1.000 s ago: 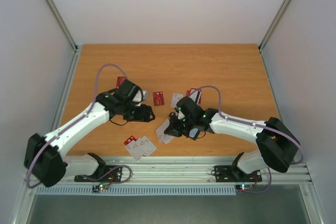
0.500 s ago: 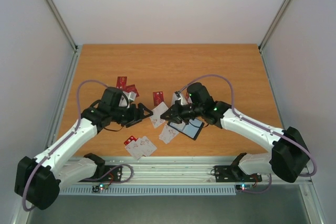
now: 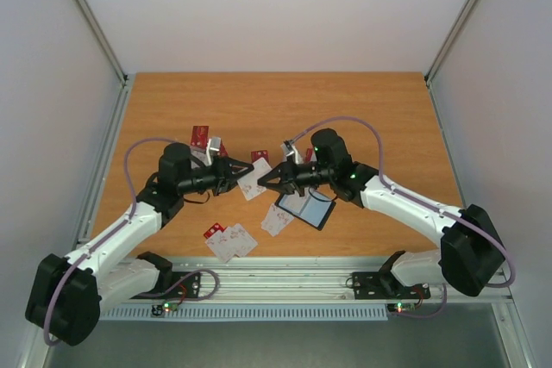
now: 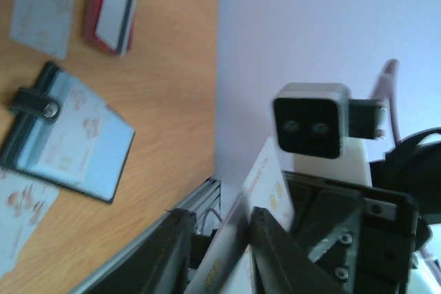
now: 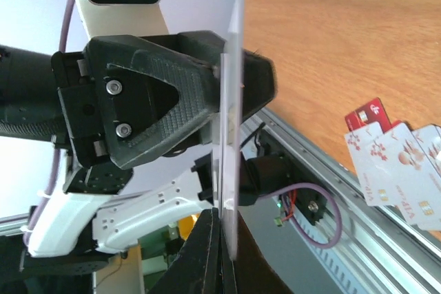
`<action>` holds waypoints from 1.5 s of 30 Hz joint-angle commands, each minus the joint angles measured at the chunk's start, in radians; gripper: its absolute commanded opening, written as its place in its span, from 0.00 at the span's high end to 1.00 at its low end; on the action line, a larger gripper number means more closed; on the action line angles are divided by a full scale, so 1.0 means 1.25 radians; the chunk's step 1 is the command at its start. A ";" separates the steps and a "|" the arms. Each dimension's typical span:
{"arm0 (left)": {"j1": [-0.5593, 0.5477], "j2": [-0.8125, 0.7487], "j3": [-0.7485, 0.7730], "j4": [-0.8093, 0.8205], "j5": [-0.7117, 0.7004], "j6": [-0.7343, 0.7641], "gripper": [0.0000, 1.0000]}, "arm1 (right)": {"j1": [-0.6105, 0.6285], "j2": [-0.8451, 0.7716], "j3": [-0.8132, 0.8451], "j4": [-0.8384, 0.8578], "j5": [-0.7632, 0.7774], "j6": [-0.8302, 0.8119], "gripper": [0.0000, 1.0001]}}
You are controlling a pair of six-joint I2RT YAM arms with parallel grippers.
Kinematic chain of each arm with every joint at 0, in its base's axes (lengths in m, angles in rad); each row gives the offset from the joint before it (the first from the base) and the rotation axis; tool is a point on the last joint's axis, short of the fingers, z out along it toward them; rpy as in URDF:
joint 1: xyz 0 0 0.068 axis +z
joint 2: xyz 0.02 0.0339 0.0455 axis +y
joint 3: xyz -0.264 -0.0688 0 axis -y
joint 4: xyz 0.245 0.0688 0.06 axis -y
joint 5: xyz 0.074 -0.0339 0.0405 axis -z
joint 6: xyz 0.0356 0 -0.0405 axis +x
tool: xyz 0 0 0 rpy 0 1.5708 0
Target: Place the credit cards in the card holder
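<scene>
Held cards: at least two white cards (image 3: 253, 187), nearly face to face, are up in the air between the two arms, above the desk (image 3: 285, 101); in the right wrist view they stand edge-on.
Right gripper: the right gripper (image 3: 263, 181) is closed on one end of these white cards; the card edges run down between its fingers.
Left gripper: the left gripper (image 3: 237, 177) has its fingers on both sides of the other end; I cannot tell if they already press the cards or only stand around them.
Card holder: the card holder (image 3: 307, 209) lies open on the desk, just beside the right gripper; its pale inside faces up.
Other credit cards: the other credit cards (image 3: 231, 240) lie loose on the desk; some white ones are near the front edge, and some red ones (image 3: 200, 135) are behind the left arm.
Handling: a card looks very light, thin and stiff, with smooth faces; in my judgement it can slip or turn if it is pinched only at a corner; better to hold a short end with the pads flat on both faces, leaving the other end free to enter the holder.
Risk: if both grippers pull on the cards together, they may bend or spring away.
</scene>
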 commanded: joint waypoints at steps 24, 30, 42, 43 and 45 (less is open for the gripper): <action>0.004 0.029 0.086 0.082 -0.027 0.014 1.00 | -0.021 0.056 0.083 0.033 -0.169 0.002 0.86; 0.004 0.035 0.094 0.077 -0.027 0.024 1.00 | -0.022 0.054 0.077 0.039 -0.157 0.007 0.96; 0.004 -0.080 0.137 -0.316 -0.196 0.173 0.80 | -0.013 0.103 0.049 0.070 -0.157 0.032 0.99; 0.004 -0.098 0.131 -0.351 -0.218 0.191 0.75 | -0.012 0.121 0.036 0.133 -0.164 0.060 0.99; 0.004 -0.133 0.123 -0.468 -0.275 0.219 0.58 | -0.012 0.167 0.017 0.204 -0.180 0.095 0.99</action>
